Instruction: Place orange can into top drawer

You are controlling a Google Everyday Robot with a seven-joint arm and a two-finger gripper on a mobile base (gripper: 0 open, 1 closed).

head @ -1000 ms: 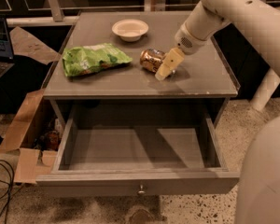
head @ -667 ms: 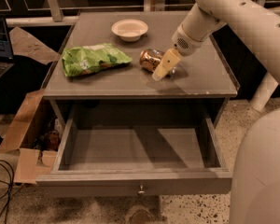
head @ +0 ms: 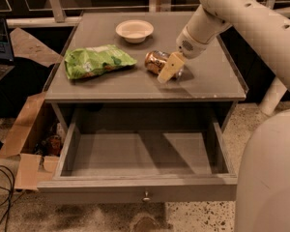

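The orange can (head: 156, 62) lies on its side on the grey cabinet top (head: 208, 81), right of centre. My gripper (head: 170, 69) has come down over the can's right end, and one pale yellow finger (head: 168, 68) covers the can's front. The top drawer (head: 140, 190) is pulled fully out below the cabinet top, with its round metal knob (head: 146, 196) at the front centre. The inside of the drawer (head: 140, 153) holds nothing.
A crinkled green snack bag (head: 96, 61) lies on the left of the cabinet top. A white bowl (head: 134, 30) sits at the back centre. An open cardboard box (head: 31, 144) stands on the floor at the left, and a laptop (head: 0, 47) is at the far left.
My gripper has shifted slightly left toward the can and now sits over its right end. The can, bag, bowl and drawer have not moved.
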